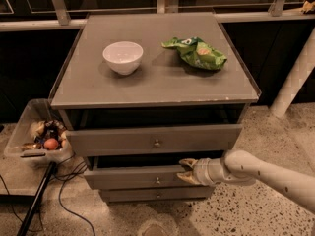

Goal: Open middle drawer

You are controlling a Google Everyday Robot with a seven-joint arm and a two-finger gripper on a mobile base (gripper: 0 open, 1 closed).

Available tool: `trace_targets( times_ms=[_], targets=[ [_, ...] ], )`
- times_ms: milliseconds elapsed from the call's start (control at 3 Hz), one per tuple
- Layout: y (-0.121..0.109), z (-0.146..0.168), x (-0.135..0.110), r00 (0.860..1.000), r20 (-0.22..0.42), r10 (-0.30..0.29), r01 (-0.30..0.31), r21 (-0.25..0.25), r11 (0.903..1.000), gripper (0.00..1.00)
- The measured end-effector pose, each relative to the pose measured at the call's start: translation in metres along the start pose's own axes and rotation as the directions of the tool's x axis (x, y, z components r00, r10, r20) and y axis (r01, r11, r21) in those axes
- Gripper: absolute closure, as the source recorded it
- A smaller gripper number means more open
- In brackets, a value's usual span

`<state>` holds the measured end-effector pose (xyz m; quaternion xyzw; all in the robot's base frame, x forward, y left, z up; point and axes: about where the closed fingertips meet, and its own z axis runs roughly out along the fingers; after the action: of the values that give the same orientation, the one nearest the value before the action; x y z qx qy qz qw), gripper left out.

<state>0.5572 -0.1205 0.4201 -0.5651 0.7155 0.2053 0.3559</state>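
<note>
The middle drawer (135, 178) is a grey flat front with a small round knob (157, 181), pulled out a little below the top drawer. My gripper (187, 171) comes in from the right on a pale arm (261, 173) and sits at the right end of the middle drawer's top edge. Its two tan fingers (187, 162) are spread, one above the edge and one against the front. Nothing else is held.
The top drawer (152, 140) stands further out above my gripper. The bottom drawer (156, 194) is nearly flush. A white bowl (123, 57) and a green chip bag (197, 53) lie on the cabinet top. A clear bin (42, 136) and cables (69, 191) are at the left.
</note>
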Motion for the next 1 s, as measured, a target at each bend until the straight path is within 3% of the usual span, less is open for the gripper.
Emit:
trace_targets(
  times_ms=[333, 667, 1000],
  targets=[
    [0.0, 0.0, 0.0, 1.0, 0.0, 0.0, 0.0, 0.0, 1.0, 0.59],
    [0.0, 0.0001, 0.0, 1.0, 0.0, 0.0, 0.0, 0.0, 1.0, 0.47],
    [0.0001, 0.0001, 0.0, 1.0, 0.0, 0.0, 0.0, 0.0, 1.0, 0.65]
  ],
)
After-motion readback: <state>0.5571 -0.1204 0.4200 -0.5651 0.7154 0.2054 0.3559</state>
